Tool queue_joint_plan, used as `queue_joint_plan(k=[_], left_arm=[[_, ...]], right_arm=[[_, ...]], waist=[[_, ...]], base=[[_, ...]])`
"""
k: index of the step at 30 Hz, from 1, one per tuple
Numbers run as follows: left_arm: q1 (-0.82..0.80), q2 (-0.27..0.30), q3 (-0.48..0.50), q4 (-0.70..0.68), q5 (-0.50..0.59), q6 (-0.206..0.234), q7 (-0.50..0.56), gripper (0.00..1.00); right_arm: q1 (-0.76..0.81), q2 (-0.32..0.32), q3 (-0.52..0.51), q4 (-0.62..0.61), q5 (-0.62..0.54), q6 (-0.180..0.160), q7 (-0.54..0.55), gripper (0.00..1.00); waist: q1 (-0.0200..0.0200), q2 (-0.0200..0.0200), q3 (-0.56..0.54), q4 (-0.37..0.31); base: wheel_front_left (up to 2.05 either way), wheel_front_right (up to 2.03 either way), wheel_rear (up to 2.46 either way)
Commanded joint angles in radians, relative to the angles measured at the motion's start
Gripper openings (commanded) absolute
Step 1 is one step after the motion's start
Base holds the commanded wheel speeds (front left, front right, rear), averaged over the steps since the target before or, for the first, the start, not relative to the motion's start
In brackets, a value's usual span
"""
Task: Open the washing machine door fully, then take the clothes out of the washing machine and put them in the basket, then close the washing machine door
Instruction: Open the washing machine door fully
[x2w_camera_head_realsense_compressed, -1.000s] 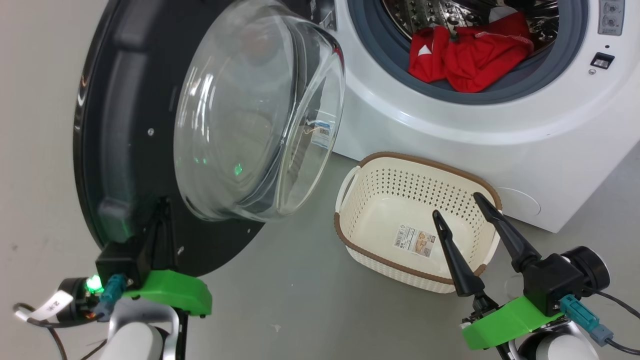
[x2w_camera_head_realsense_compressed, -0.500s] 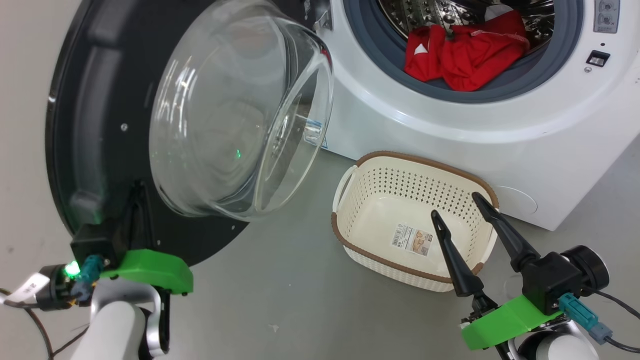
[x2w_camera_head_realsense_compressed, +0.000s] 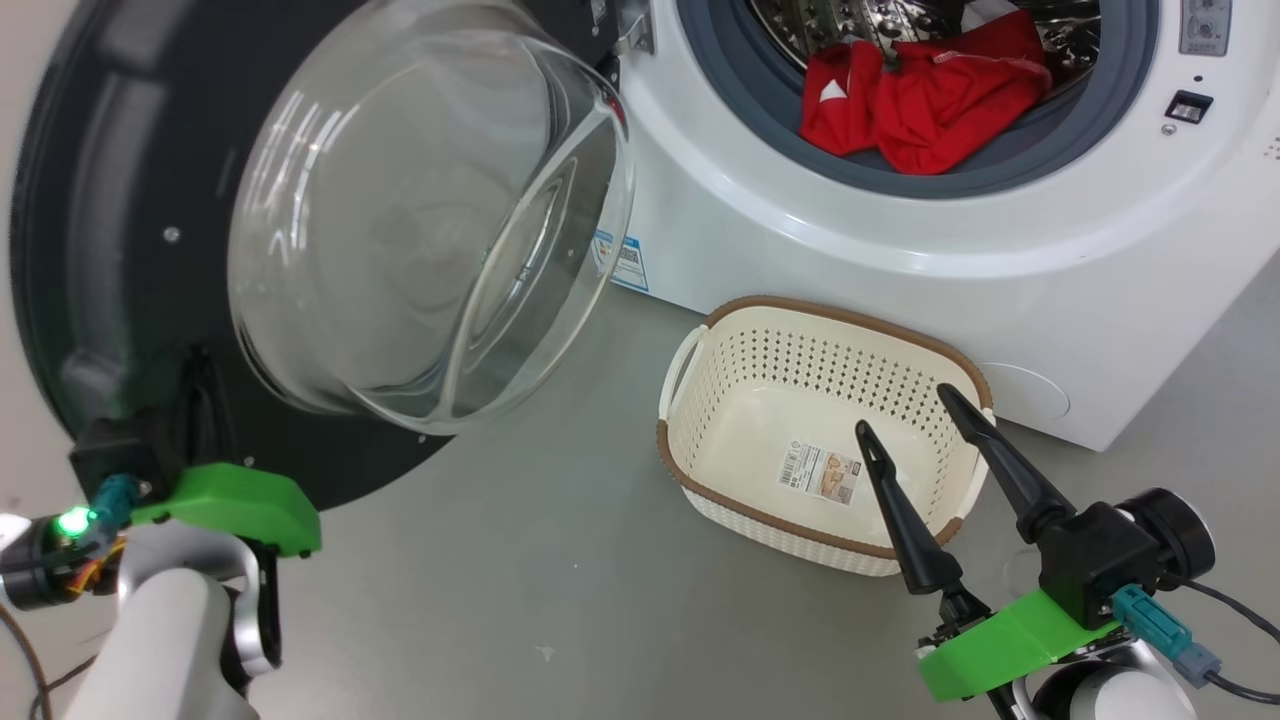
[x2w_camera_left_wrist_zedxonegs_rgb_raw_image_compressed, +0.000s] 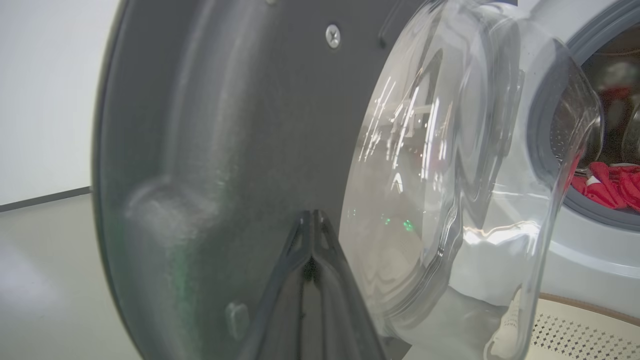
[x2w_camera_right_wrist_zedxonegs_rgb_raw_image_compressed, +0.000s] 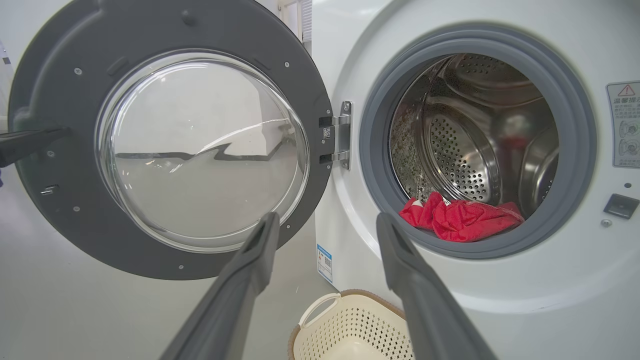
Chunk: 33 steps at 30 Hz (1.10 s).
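The washing machine door (x2w_camera_head_realsense_compressed: 110, 220) stands wide open at the left, its clear glass bowl (x2w_camera_head_realsense_compressed: 420, 220) bulging toward me. My left gripper (x2w_camera_head_realsense_compressed: 195, 395) is shut, its joined tips pressing the door's (x2w_camera_left_wrist_zedxonegs_rgb_raw_image_compressed: 200, 125) inner black face just left of the glass. Red clothes (x2w_camera_head_realsense_compressed: 920, 100) lie at the front of the drum in the washing machine (x2w_camera_head_realsense_compressed: 900, 260). The empty basket (x2w_camera_head_realsense_compressed: 830, 312) sits on the floor below the opening. Over its near right corner my right gripper (x2w_camera_head_realsense_compressed: 905, 410) hangs open and holds nothing. In the right wrist view the clothes (x2w_camera_right_wrist_zedxonegs_rgb_raw_image_compressed: 460, 220) rest on the grey gasket.
Grey floor spreads between the door and the basket. A metal hinge (x2w_camera_right_wrist_zedxonegs_rgb_raw_image_compressed: 342, 135) joins the door to the machine. A blue label (x2w_camera_head_realsense_compressed: 625, 262) sits low on the machine's front, and a latch slot (x2w_camera_head_realsense_compressed: 1188, 106) is right of the opening.
The door has swung further open to the left, with my shut left gripper moving left along with it. The right gripper has stayed where it was.
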Motion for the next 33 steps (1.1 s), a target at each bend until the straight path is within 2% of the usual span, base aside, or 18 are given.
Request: queue_joint_plan(k=[1,20,33], left_arm=[[-0.053,0.063,0.060,0.009,-0.011,-0.003,-0.008,0.00],[-0.166,0.099,0.113,0.216,-0.034,-0.044,-0.021,0.00],[-0.189,0.101,0.153,0.269,-0.006,-0.064,-0.022,0.00]], right_arm=[[-0.018,0.004,0.026,-0.032,-0.006,0.006,0.004,1.00],[-0.039,0.004,0.032,-0.038,-0.026,0.006,0.016,1.00],[-0.051,0.004,0.038,-0.043,-0.033,0.006,0.022,1.00]], waist=[[0.0000,0.0000,0.005,-0.004],[0.0000,0.0000,0.038,-0.038],[0.0000,0.0000,0.053,-0.060]], base=[[0.00,0.00,0.00],[0.00,0.00,0.00],[0.00,0.00,0.00]])
